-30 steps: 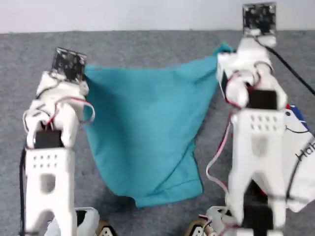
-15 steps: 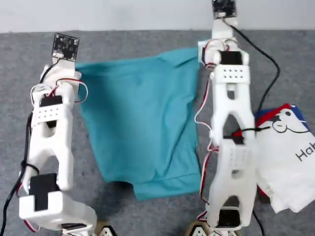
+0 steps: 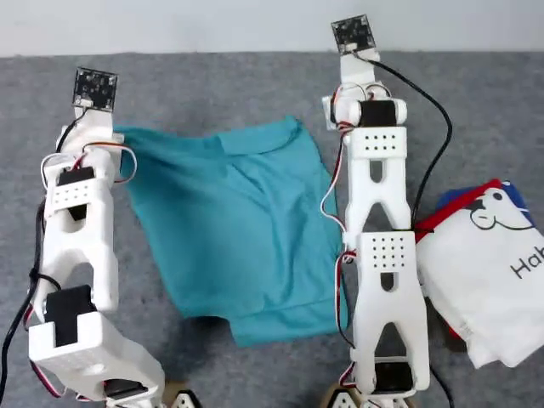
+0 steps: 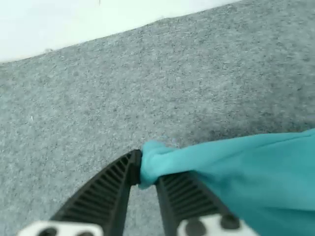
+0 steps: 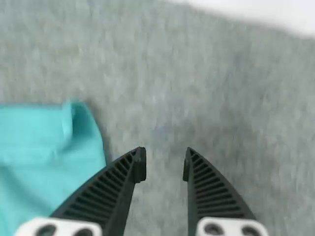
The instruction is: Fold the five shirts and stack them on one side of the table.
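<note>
Shirt corner in outstretched left claw

Lighting: bright, even and diffuse, falling from overhead.

High view: a soft dark shadow lies on the grey felt-like table cover along the lower hem of the teal cotton shirt. Narrower shadows run beside the white plastic arms, which are evenly bright.

Left wrist view: a faint darker band on the cover lies just beside the shirt's edge.

Right wrist view: a soft darker shadow lies on the cover beyond and to the right of the fingers. The pale wall strip is the brightest area, nearly washed out.
</note>
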Controlling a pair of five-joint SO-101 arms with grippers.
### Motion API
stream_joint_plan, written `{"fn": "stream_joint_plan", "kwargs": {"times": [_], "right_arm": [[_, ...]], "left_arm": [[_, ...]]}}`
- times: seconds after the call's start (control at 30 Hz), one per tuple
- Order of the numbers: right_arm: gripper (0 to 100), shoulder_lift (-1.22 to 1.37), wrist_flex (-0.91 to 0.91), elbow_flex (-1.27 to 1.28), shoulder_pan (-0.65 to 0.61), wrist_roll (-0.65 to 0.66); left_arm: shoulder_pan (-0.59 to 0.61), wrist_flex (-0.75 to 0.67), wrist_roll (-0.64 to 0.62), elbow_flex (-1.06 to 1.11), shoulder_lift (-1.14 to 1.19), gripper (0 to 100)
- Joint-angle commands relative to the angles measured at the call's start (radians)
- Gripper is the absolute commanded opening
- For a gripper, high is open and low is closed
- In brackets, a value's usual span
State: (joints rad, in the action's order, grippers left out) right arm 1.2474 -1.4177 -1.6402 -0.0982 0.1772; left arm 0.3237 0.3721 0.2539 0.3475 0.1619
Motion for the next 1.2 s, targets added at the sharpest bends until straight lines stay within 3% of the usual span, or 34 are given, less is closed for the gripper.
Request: {"fn": "stream_joint_plan", "kwargs": {"times": [0.0,0.1,0.17,0.5,1.17], "right_arm": [[13.7,-0.157,-0.200,-0.041,0.001,0.015],[13.7,-0.222,-0.361,-0.041,-0.030,0.035],[13.7,-0.228,-0.374,-0.040,-0.048,0.066],[13.7,-0.088,-0.079,-0.040,-0.177,0.046],[11.7,0.202,0.240,-0.038,-0.153,0.005]], "left_arm": [[0.006,0.029,0.008,-0.045,-0.006,1],[0.005,0.048,0.008,-0.044,-0.006,1],[0.002,0.048,0.008,-0.042,-0.006,1],[-0.002,0.061,0.005,-0.039,-0.005,1],[-0.035,0.110,0.005,-0.039,-0.006,1]]}}
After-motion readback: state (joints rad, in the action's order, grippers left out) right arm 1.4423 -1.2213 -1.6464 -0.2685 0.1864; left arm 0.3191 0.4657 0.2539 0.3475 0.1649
